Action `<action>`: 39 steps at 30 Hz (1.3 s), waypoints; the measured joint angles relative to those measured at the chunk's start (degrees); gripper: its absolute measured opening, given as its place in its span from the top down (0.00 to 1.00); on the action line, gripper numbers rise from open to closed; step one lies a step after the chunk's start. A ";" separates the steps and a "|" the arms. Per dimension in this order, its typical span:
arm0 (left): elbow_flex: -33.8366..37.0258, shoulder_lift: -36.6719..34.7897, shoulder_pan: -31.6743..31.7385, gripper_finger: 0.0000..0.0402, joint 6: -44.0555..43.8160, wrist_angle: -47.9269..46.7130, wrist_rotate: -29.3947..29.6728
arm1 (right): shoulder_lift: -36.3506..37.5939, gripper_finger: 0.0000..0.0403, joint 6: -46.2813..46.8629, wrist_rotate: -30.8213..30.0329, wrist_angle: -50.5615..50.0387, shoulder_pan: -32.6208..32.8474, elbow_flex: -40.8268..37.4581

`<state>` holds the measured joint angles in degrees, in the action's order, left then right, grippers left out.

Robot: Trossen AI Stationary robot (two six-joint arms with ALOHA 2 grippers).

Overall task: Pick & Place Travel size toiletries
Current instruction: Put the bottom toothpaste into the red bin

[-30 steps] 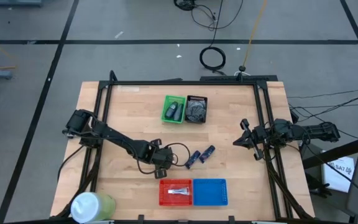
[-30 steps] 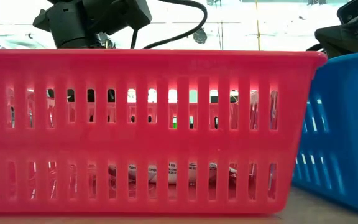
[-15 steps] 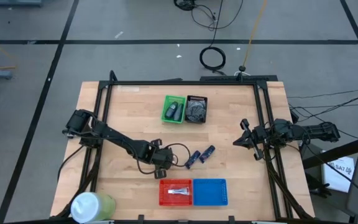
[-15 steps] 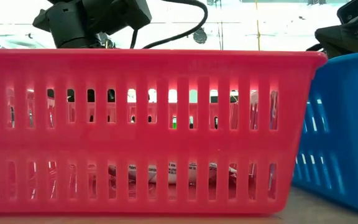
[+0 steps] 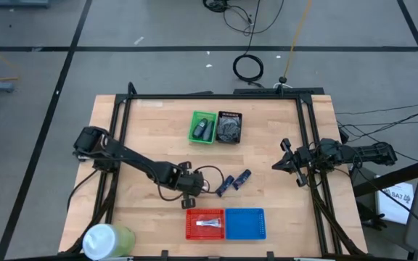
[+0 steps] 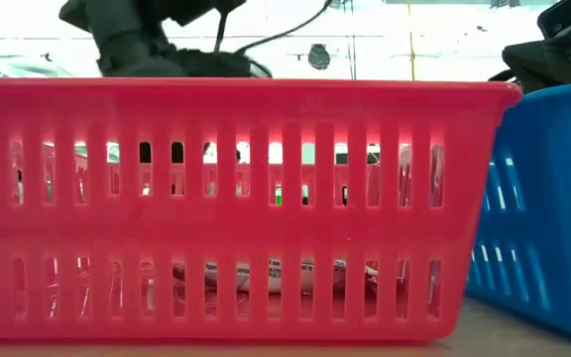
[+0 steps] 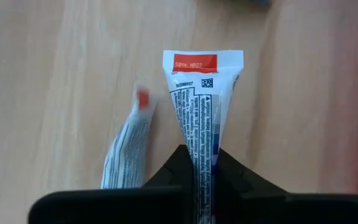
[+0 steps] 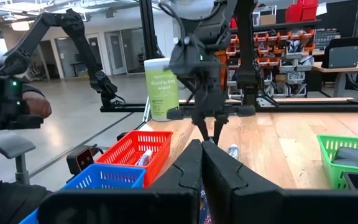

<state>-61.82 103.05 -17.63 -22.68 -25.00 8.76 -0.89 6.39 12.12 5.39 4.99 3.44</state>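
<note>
My fingers (image 7: pixel 182 171) cover the cap end of the tube (image 7: pixel 201 102); a second tube (image 7: pixel 126 149) beside it is blurred. In the low view the red tray (image 6: pixel 236 208) wall hides most of the tube inside (image 6: pixel 285 273).

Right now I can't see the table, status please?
Left gripper shut on a white tube, above the table. Second tube lies beside. Right gripper shut, idle at the right edge. Nothing in the way.

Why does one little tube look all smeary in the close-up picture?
In the left wrist view, the held white tube between the left gripper fingers is sharp; the loose tube beside it is blurred. In the low view, the background beyond the red tray is glaring white.
</note>
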 joint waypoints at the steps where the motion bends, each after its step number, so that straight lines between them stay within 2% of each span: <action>1: -0.22 -0.37 -0.10 0.94 -0.04 0.02 0.02 | 0.00 1.00 -0.01 0.00 0.01 0.00 0.00; 7: -0.77 -4.29 -0.74 0.98 -0.72 0.03 -0.24 | -0.02 1.00 0.00 0.02 0.00 0.00 0.00; 14: -0.77 -7.54 -2.72 0.95 -3.53 4.76 -0.46 | 0.00 1.00 -0.02 0.02 0.00 0.00 0.00; 19: -0.77 -7.55 -3.76 0.98 -6.67 13.41 -8.99 | 0.00 1.00 0.00 0.02 0.00 0.00 0.00; 24: -0.94 -7.55 -5.62 0.97 -6.34 18.39 -10.18 | -0.02 1.00 0.00 0.02 -0.03 -0.02 0.00; 27: -3.30 -7.42 -6.76 0.99 -6.70 16.23 -9.30 | 0.00 1.00 0.00 0.02 -0.03 -0.01 0.00; 32: -10.49 -5.36 -8.69 0.99 -7.38 6.17 -5.98 | 0.00 1.00 0.00 0.02 -0.03 -0.01 0.00; 39: -19.56 -0.18 -10.40 0.99 -7.50 -2.01 -5.86 | 0.00 1.00 -0.01 0.02 -0.03 0.00 0.00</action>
<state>-81.37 102.87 -28.02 -30.18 -27.01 2.90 -0.89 6.38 12.14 5.37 4.99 3.44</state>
